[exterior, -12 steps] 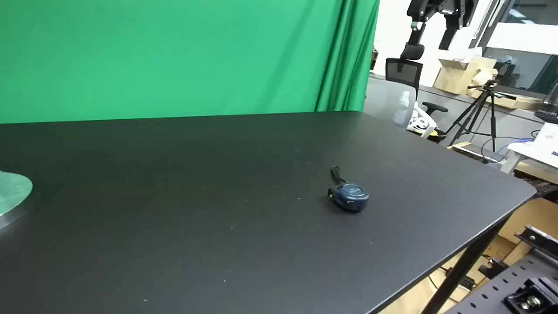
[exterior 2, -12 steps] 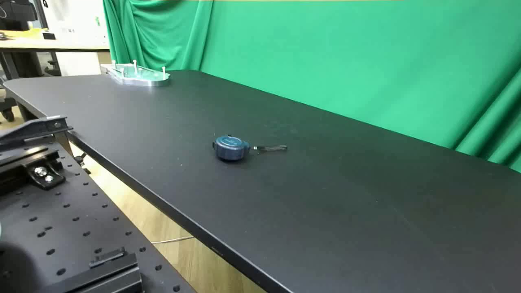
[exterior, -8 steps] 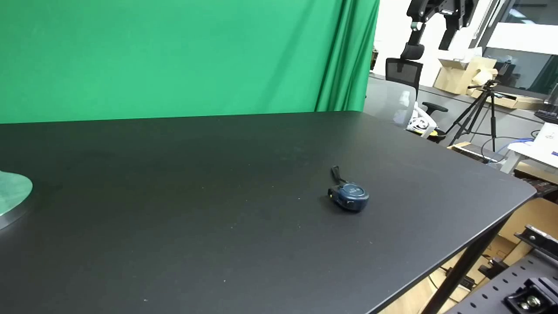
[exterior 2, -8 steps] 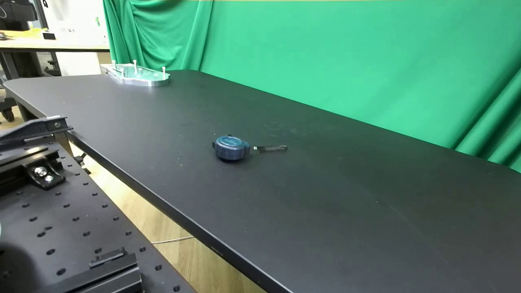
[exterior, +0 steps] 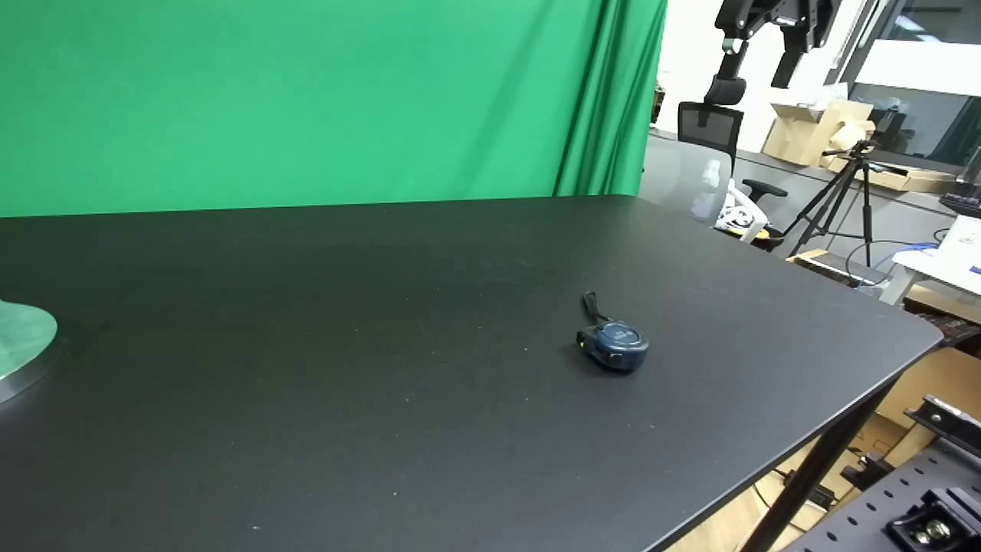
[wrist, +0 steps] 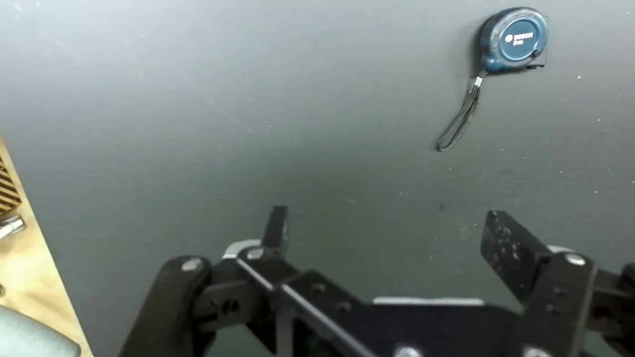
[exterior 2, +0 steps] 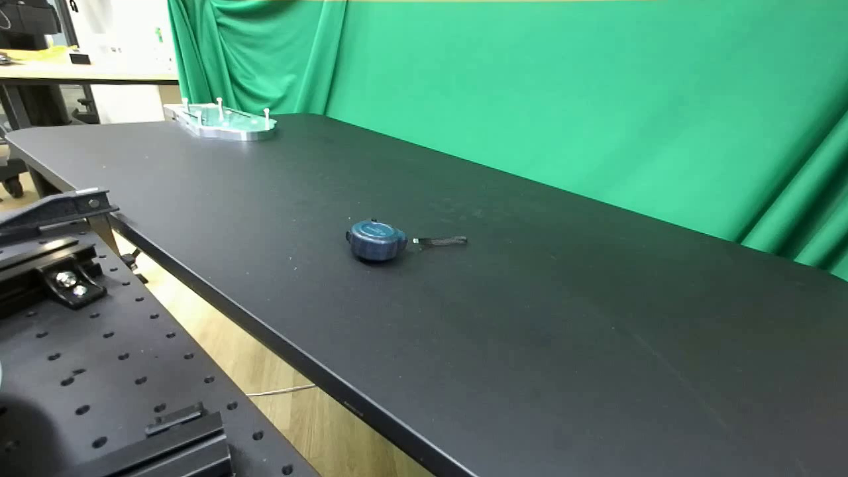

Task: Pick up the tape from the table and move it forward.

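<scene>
The tape point(exterior: 615, 345) is a dark blue-grey roundish tape measure lying on the black table point(exterior: 345, 429), with a short dark loop strap beside it. It also shows near the middle of an exterior view point(exterior 2: 375, 240), with the strap stretched to the right. In the wrist view the tape point(wrist: 516, 39) is at the upper right, its strap hanging toward the lower left. My gripper point(wrist: 387, 210) is open and empty above the table point(wrist: 198, 124), with the tape outside its fingers. The gripper point(exterior: 755, 77) also shows high at the top right of an exterior view.
A pale greenish disc point(exterior: 23, 341) stands on the table at the left edge; a clear plate with upright pegs point(exterior 2: 228, 126) is at the far end. A perforated dark plate point(exterior 2: 185, 397) with rails lies beside the table edge. A green curtain point(exterior 2: 563, 93) hangs behind.
</scene>
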Tool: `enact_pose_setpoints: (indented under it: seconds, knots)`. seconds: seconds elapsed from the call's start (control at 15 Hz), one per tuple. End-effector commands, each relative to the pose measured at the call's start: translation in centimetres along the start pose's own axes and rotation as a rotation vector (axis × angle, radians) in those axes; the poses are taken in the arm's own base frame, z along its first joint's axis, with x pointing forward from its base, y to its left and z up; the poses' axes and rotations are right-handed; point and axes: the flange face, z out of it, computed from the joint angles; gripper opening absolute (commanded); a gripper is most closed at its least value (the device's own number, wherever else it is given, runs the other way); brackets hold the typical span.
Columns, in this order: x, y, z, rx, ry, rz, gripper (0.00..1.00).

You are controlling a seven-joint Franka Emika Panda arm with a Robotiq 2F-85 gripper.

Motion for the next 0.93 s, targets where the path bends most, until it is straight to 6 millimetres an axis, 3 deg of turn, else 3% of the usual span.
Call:
enact_pose_setpoints:
  seconds: [0.0, 0.47, 0.87]
  knots:
    - [0.2, -0.8, 0.3, -0.035, 0.032, 0.000, 1.00]
    - [-1.4, -7.8, 7.8, -0.115, 0.071, -0.161, 1.00]
    - [-3.7, -13.7, 14.6, -0.048, 0.082, -0.224, 1.00]
